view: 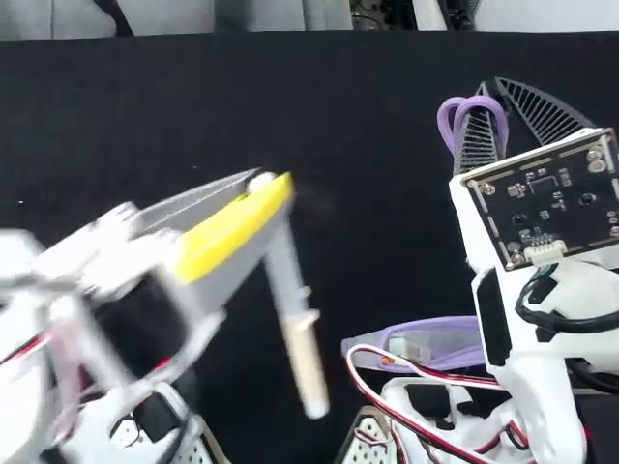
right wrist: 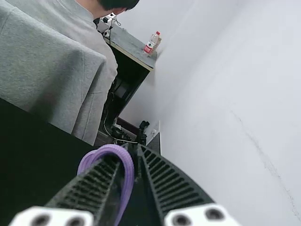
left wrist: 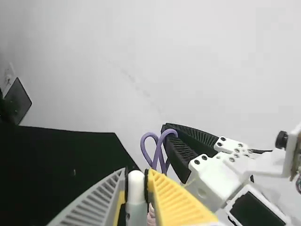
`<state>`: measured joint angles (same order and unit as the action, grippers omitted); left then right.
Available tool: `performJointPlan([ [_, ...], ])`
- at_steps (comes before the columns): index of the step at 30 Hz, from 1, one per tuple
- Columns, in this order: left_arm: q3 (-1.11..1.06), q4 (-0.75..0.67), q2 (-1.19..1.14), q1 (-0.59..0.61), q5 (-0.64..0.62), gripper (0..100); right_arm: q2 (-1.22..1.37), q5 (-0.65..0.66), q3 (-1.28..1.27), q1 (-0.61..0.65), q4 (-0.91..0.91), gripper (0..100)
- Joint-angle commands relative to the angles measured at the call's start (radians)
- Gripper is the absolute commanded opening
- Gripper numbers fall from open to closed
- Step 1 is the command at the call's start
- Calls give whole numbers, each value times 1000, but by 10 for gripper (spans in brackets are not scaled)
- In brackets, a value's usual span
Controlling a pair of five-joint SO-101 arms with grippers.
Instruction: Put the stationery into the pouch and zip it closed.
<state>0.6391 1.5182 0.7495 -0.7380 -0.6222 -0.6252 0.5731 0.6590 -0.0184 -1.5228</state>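
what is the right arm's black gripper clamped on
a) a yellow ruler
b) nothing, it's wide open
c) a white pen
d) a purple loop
d: in the right wrist view the right gripper has its black jaws closed around the purple loop, while the pen sits in the left gripper with the yellow and grey jaws.

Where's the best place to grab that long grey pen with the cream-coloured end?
Probably at its grey top end, from the side, jaws across the slim barrel, as the left gripper holds it. The long grey pen sticks out cream end first, leaving its length free to enter the purple see-through pouch.
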Motion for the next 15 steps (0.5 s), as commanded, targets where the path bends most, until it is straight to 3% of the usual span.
performJointPlan([
  [1, -211, -40, 173, -5, 12, 29, 5, 9, -7, -9, 21, 11],
  [5, -529, -295, 351, 47, 15, 29, 5, 9, -7, -9, 21, 11],
  [12, -1063, -953, 623, 48, 84, 29, 5, 9, -7, -11, 20, 11],
  [15, -1121, -1019, 634, 38, 80, 29, 5, 9, -7, -11, 20, 11],
])
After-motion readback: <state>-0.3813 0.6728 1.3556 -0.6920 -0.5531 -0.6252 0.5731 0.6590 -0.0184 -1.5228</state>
